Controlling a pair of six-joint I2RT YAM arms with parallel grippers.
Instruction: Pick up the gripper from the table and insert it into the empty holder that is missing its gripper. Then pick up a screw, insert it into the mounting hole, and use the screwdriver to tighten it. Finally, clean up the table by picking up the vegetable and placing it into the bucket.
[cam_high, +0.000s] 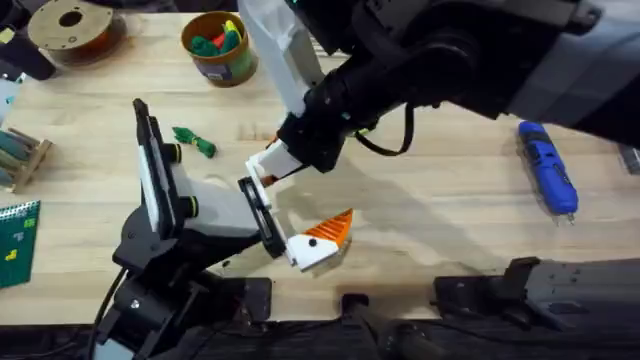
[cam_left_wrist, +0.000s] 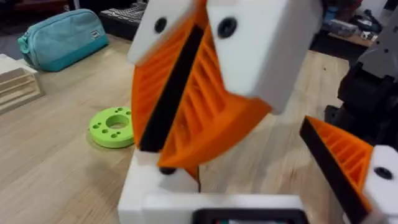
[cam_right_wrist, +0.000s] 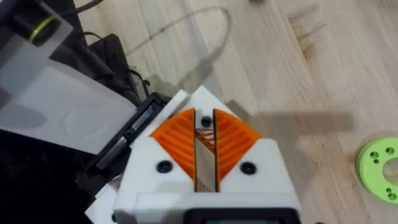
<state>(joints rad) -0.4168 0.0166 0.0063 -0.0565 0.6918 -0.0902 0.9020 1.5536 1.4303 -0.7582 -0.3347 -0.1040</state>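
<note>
Left gripper (cam_high: 318, 240): fingers apart, bench centre. Right gripper (cam_right_wrist: 204, 158): pads closed on a gripper finger. Screwdriver (cam_high: 548, 167): bench, 3 o'clock. Vegetable (cam_high: 195, 141): 10 o'clock. Bucket (cam_high: 219, 47): 11 o'clock, toys inside

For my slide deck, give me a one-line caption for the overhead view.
Both arms meet mid-table; vegetable lies loose, screwdriver rests far right, bucket stands at the back.

A white-and-orange gripper (cam_left_wrist: 186, 99) hangs close over the pale wooden tabletop (cam_left_wrist: 50, 162), its ribbed orange pads (cam_left_wrist: 205, 106) pressed together around a dark strip. A light-green ring-shaped disc (cam_left_wrist: 113, 127) lies flat on the tabletop beside it. A teal zipped pouch (cam_left_wrist: 61, 36) rests toward the tabletop's far edge.
</note>
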